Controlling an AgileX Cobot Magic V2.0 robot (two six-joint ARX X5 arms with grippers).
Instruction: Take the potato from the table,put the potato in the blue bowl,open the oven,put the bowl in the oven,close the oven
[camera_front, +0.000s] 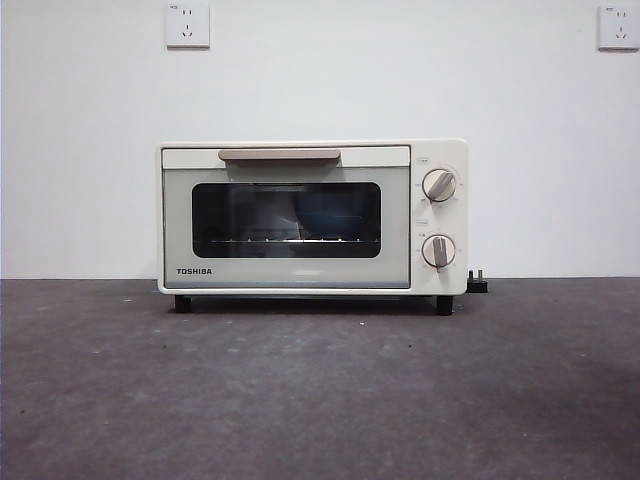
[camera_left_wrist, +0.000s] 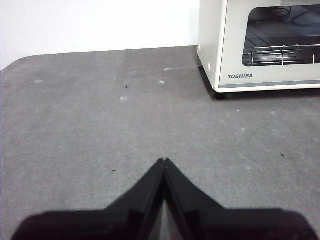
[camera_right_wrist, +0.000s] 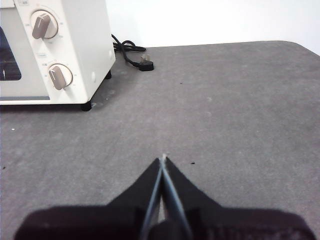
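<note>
The cream-white Toshiba oven (camera_front: 312, 217) stands at the back of the dark grey table (camera_front: 320, 400) with its glass door closed and the beige handle (camera_front: 279, 154) at the top. Something bluish shows dimly behind the dark glass (camera_front: 325, 212); I cannot tell what it is. The potato and the blue bowl are otherwise not in view. My left gripper (camera_left_wrist: 164, 161) hovers shut over bare table, off the oven's (camera_left_wrist: 260, 45) left front corner. Off the knob side of the oven (camera_right_wrist: 55, 50), my right gripper (camera_right_wrist: 164, 157) is shut above the table. Neither holds anything.
A black power plug and cord (camera_right_wrist: 137, 59) lie on the table beside the oven's right side, also visible as the plug (camera_front: 477, 284) in the front view. Two wall sockets (camera_front: 188, 25) sit high on the white wall.
</note>
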